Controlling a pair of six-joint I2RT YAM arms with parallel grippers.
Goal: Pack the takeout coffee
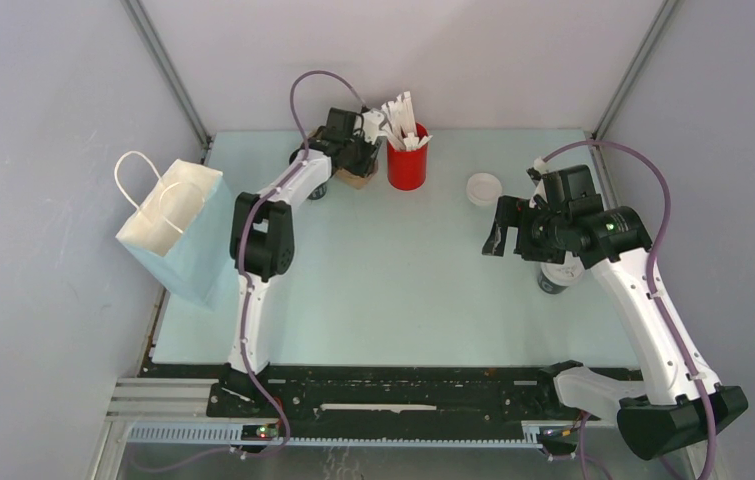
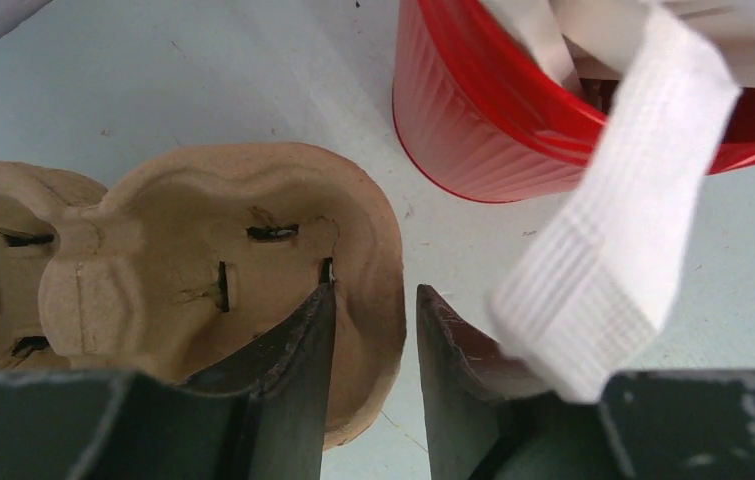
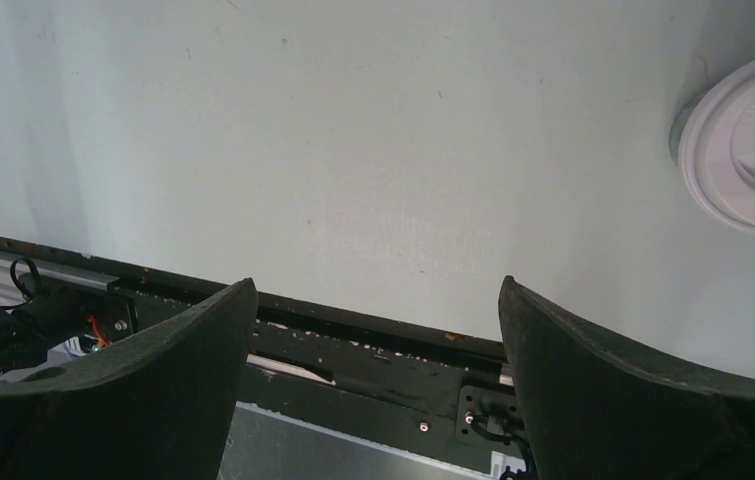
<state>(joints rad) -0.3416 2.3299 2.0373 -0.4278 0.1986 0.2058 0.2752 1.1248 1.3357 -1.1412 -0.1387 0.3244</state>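
Observation:
The takeout coffee point(image 1: 557, 279), a dark cup with a white top, stands at the right and is mostly hidden under my right arm. My right gripper point(image 1: 506, 228) hangs above the table to its left, jaws wide open point(image 3: 373, 285) and nothing between them. A white lid point(image 3: 753, 150) shows at the right edge of the right wrist view; I cannot tell whether a cup is under it. My left gripper point(image 1: 357, 160) is at the back, over a brown cardboard cup carrier point(image 2: 203, 250). Its jaws point(image 2: 373, 290) straddle the carrier's rim, with a gap still showing.
A red holder point(image 1: 406, 165) full of white packets stands right of the carrier; one packet point(image 2: 613, 240) droops over my left gripper's right finger. A loose white lid point(image 1: 483, 188) lies at the back right. A black cup point(image 1: 318, 190) peeks from behind my left arm. A light-blue paper bag point(image 1: 178, 235) stands at the left.

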